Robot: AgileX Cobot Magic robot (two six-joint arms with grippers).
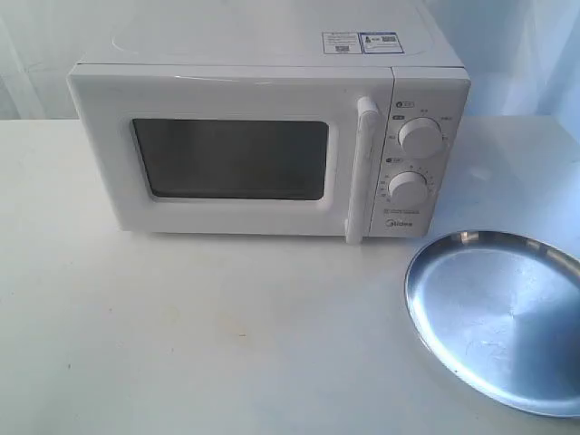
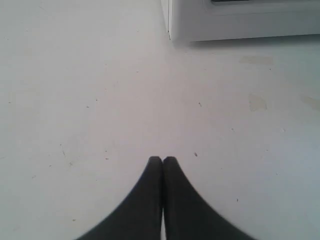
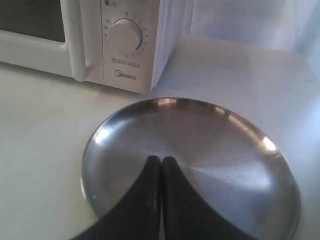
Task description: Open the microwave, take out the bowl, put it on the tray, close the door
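Tray (image 3: 220,145) beneath closed right pincer (image 3: 161,160), microwave (image 3: 131,65) beyond

White bench (image 1: 227,335), two items on it.
We see the microwave (image 1: 263,136) at the back, door shut, and the tray (image 1: 503,317) near its front right corner.

The right claw (image 3: 161,159) has its 2 black tapered fingers pressed together, tips touching, over the large round shiny silver metal tray (image 3: 225,145), which lies bare on the white tabletop (image 3: 40,140). Near the tray's far rim stands the white boxy microwave (image 3: 150,65), showing 1 round white dial (image 3: 125,34) beside the vertical white bar handle (image 3: 75,45) and part of the dark window (image 3: 30,17).
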